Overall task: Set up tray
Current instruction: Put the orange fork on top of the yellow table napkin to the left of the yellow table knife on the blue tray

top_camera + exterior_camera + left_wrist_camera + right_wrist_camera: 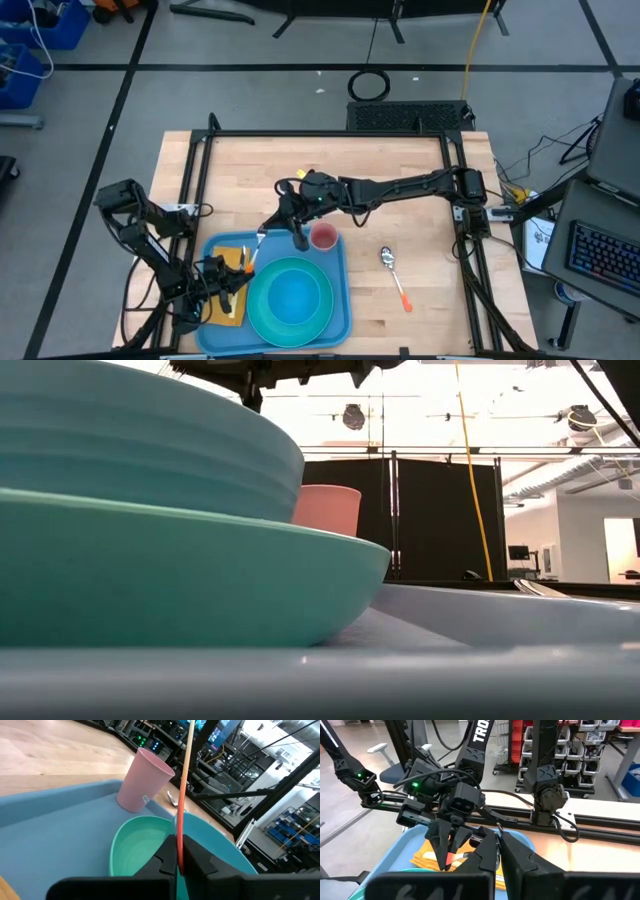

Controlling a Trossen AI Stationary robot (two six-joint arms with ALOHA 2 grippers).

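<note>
The light-blue tray [335,300] sits at the near edge of the wooden table [400,170], holding a teal plate [262,300] with a blue bowl [295,295] on it, a pink cup [323,237] in its far right corner and a yellow napkin [232,262] on its left side. The left gripper [240,268] hovers over the napkin, its fingers clamped on a thin orange-handled utensil [184,785]. The right gripper [298,238] reaches over the tray's far edge just beside the cup, fingers closed on the metal tip of that utensil; a spoon [393,273] lies on the table right of the tray.

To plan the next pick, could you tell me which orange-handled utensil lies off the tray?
The spoon, lying on the bare table right of the tray; the other utensil is held in the left gripper over the tray.
</note>
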